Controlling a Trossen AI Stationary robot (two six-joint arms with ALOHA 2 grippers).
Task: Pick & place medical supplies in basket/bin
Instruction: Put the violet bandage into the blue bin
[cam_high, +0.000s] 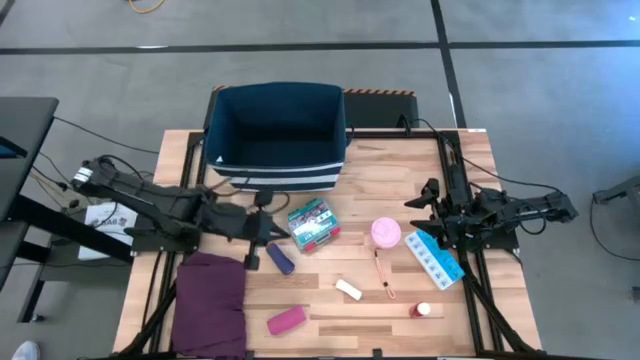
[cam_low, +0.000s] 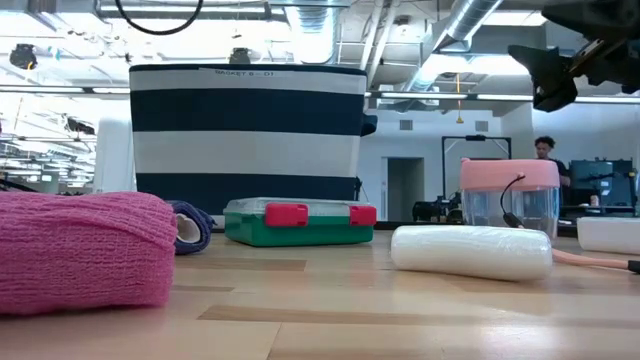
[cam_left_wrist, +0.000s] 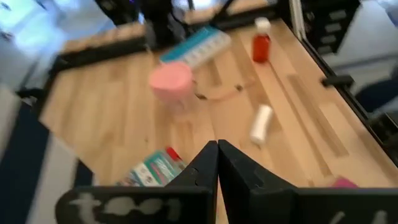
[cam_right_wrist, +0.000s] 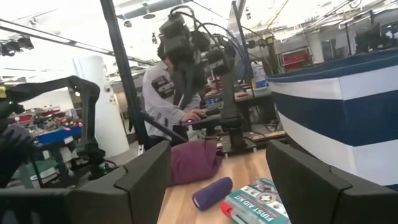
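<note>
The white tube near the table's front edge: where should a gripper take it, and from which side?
Grip the white tube across its middle, coming straight down from above. It lies flat on the table, a short cylinder angled diagonally, so the fingers should close across its narrow width. Nothing touches it, so both long sides look free.

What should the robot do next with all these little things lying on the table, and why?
Probably open the left pincer, now shut and empty, and lower it onto the purple roll right beside it. Every item, like the green-red packet, lies outside the navy bin, and the right pincer waits farther off.
</note>
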